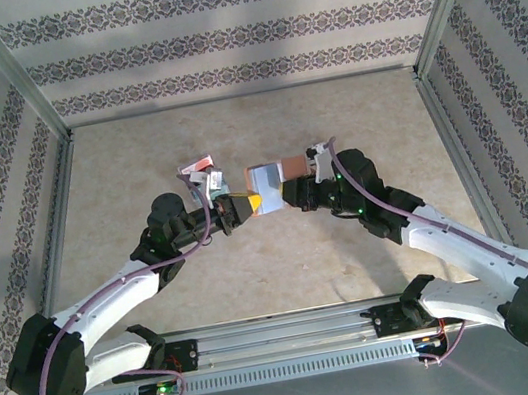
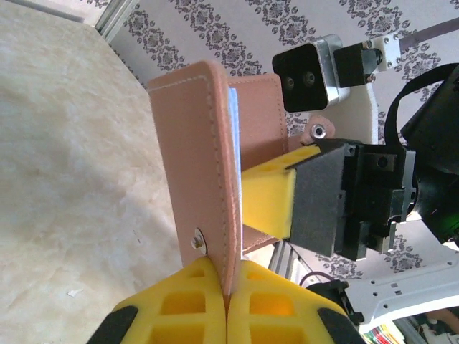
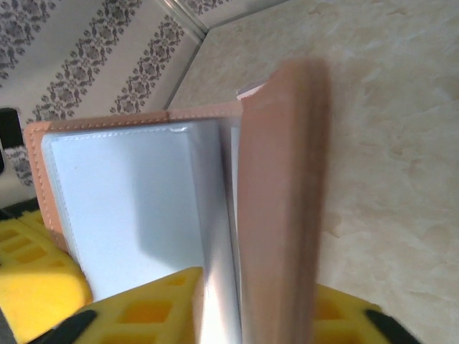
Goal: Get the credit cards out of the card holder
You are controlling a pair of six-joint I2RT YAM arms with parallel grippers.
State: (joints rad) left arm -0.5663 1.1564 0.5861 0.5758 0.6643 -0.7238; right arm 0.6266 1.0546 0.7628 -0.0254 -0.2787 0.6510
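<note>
The card holder (image 1: 265, 175) is held up above the table's middle between both arms, opened out, tan outside and grey-blue inside. My left gripper (image 1: 245, 206) is shut on the bottom edge of one tan flap (image 2: 193, 158), beside its rivet; its yellow pads (image 2: 179, 301) meet on the leather. My right gripper (image 1: 292, 193) straddles the other flap (image 3: 280, 179) and the grey-blue pocket (image 3: 129, 208). Its jaws stand somewhat apart, and whether they press on the blurred flap I cannot tell. One right finger (image 2: 269, 197) lies against the holder. The credit cards lie just beyond my left gripper.
The beige table (image 1: 233, 132) is ringed by patterned walls (image 1: 217, 38) and metal corner posts (image 1: 21, 76). A metal rail (image 1: 288, 340) with both arm bases runs along the near edge.
</note>
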